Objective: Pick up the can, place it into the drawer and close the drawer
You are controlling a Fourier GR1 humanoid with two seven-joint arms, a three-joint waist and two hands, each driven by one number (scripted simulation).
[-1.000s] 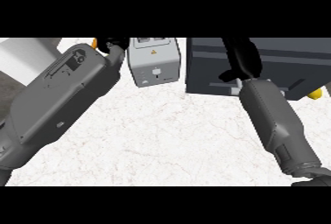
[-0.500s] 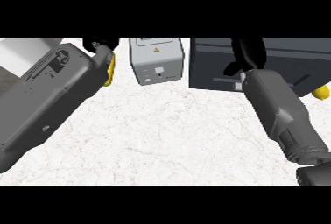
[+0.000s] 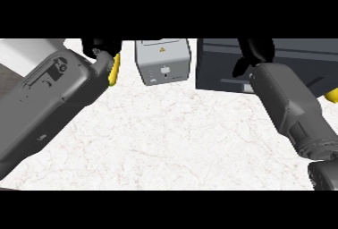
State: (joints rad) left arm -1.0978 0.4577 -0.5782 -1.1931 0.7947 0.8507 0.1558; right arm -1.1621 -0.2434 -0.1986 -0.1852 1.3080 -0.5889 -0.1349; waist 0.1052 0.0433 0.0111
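- Right forearm (image 3: 290,107) has advanced up the view since a second ago, and its elbow end now shows at the lower right corner; the left forearm (image 3: 52,98) now fills more of the left side.
- Right hand (image 3: 256,50) lies over the front of a dark grey box (image 3: 218,62) at the upper right; its upper part is cut off by the view's edge; whether it is open or closed cannot be told.
- Left hand (image 3: 100,46) shows at the upper left, mostly hidden behind its own wrist; its state cannot be told either.
- Can: not plainly identifiable; a narrow yellow object (image 3: 113,71) stands just beside the left wrist, partly covered by it; whether the hand holds it cannot be told.
- Second yellow object (image 3: 332,95) shows at the right edge, beyond the right forearm.
- Light grey box (image 3: 163,60) with a warning triangle stands between the two hands, just beside the dark grey box.
- White marbled counter (image 3: 165,134) lies bare between the forearms.
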